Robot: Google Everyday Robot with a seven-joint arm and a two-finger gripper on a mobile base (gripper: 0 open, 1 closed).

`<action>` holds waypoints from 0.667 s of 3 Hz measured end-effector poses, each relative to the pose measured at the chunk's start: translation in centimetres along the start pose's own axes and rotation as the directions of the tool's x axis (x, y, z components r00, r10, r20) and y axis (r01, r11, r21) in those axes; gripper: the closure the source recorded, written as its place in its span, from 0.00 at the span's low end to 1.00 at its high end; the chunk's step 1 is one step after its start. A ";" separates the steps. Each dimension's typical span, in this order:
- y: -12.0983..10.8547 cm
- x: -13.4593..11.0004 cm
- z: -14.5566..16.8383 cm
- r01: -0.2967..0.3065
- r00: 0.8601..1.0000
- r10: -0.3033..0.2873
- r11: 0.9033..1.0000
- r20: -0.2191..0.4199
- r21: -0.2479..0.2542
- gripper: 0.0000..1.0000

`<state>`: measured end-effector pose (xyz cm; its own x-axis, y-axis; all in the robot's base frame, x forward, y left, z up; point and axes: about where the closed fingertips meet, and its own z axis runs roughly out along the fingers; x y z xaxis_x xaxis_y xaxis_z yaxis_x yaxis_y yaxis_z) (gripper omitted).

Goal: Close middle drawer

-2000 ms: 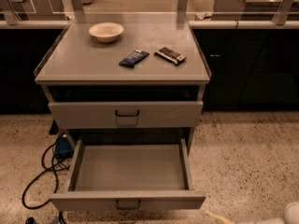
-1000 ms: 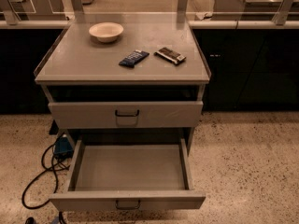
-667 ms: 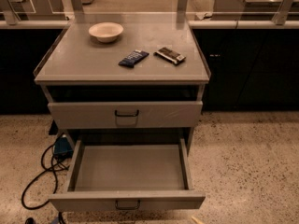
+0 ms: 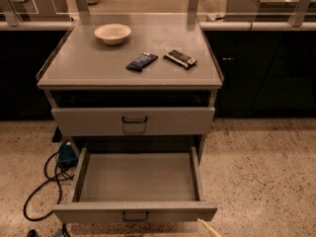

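Note:
The middle drawer (image 4: pixel 136 181) of the grey cabinet is pulled far out toward the camera and is empty inside. Its low front panel (image 4: pixel 94 214) with a small dark handle sits near the bottom edge. The taller-fronted top drawer (image 4: pixel 89 121) above it is pushed in. The lowest drawer is hidden under the open one. Only a pale sliver of my gripper (image 4: pixel 209 228) shows at the bottom edge, just in front of the open drawer's right front corner and apart from it.
On the cabinet top (image 4: pixel 74 65) lie a white bowl (image 4: pixel 112 33), a dark blue packet (image 4: pixel 141 61) and a dark bar (image 4: pixel 180 59). A black cable (image 4: pixel 37 191) and a blue object (image 4: pixel 66 155) lie on the speckled floor at the left. Dark counters flank the cabinet.
A pale shape at the bottom right corner two seconds ago is gone. The sliver by the drawer's corner has shifted slightly. The drawer has not moved.

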<state>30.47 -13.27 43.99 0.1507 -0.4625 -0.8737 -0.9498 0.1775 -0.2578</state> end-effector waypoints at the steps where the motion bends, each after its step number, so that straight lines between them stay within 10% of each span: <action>1: 0.3 1.0 1.0 -0.005 0.996 0.003 1.000 -0.087 -0.021 0.00; 2: 2.1 2.3 2.8 -0.047 0.964 0.015 0.992 -0.265 -0.116 0.00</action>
<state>29.62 -11.54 40.31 0.0585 -0.6732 -0.7371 -0.9812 0.0974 -0.1669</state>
